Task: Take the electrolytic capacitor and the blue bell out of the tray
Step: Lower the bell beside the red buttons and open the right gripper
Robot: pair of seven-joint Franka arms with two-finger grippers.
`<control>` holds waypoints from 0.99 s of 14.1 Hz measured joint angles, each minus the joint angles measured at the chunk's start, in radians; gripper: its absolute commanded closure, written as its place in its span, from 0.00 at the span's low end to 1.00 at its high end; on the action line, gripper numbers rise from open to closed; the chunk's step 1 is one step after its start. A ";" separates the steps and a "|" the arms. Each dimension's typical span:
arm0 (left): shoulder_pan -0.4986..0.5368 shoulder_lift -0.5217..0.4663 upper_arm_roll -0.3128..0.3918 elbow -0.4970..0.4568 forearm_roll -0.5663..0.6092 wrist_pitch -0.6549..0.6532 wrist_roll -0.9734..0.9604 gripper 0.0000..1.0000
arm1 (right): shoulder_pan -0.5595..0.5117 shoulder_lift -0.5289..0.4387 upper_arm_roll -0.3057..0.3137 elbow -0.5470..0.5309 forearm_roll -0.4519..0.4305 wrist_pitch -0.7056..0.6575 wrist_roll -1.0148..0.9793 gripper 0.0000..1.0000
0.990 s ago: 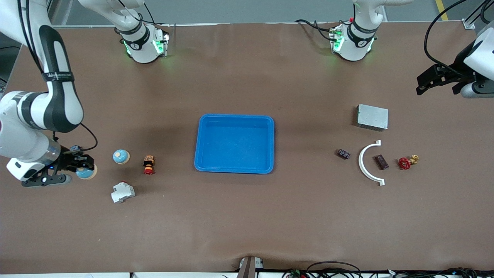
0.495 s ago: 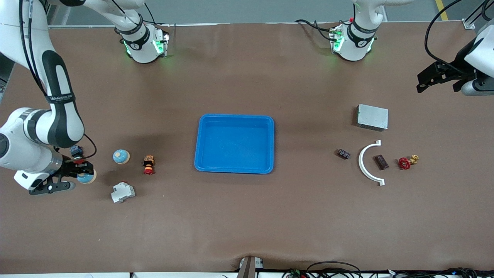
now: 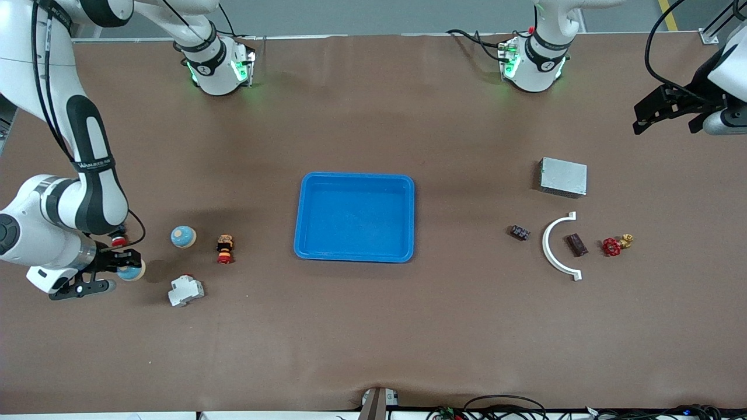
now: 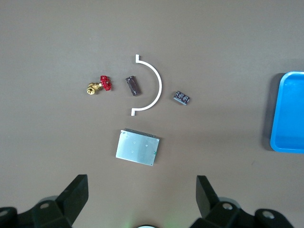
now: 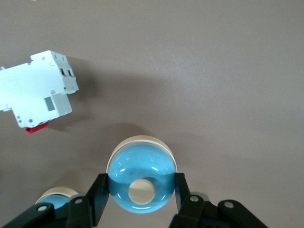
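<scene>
My right gripper [image 3: 125,263] is shut on a blue dome bell [image 3: 132,270] with a cream base and knob, a little above the table at the right arm's end. In the right wrist view the fingers [image 5: 97,194] clamp the sides of the bell [image 5: 142,178]. A second blue bell [image 3: 183,236] stands on the table beside it. The small dark capacitor [image 3: 520,233] lies at the left arm's end, also seen in the left wrist view [image 4: 181,98]. My left gripper [image 3: 665,116] hangs open and empty high above that end [image 4: 141,185].
A blue tray [image 3: 355,177] sits mid-table. A white breaker [image 3: 186,290] and a red-yellow button [image 3: 224,249] lie near the bells. Beside the capacitor are a white arc [image 3: 551,245], a brown block [image 3: 576,245], a red valve [image 3: 615,245] and a grey metal box [image 3: 563,177].
The right arm has swung and its gripper, still shut on the bell, has shifted a little with it. The left gripper has drifted slightly toward the bases' side.
</scene>
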 measured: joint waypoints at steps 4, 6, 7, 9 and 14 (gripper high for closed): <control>0.000 -0.001 -0.001 0.000 0.000 -0.002 0.000 0.00 | -0.007 0.027 0.000 0.000 0.000 0.039 -0.010 1.00; 0.000 -0.001 -0.001 0.000 0.000 -0.002 0.000 0.00 | -0.011 0.039 0.000 0.000 0.000 0.055 -0.013 1.00; 0.000 -0.001 -0.001 0.000 0.000 -0.002 0.000 0.00 | -0.013 0.045 0.000 0.001 0.000 0.064 -0.015 1.00; 0.000 -0.001 -0.001 0.002 0.000 -0.002 0.000 0.00 | -0.016 0.057 0.000 0.001 0.000 0.080 -0.017 1.00; 0.002 -0.001 -0.001 0.003 0.000 -0.007 0.000 0.00 | -0.022 0.078 0.000 0.001 0.000 0.116 -0.022 1.00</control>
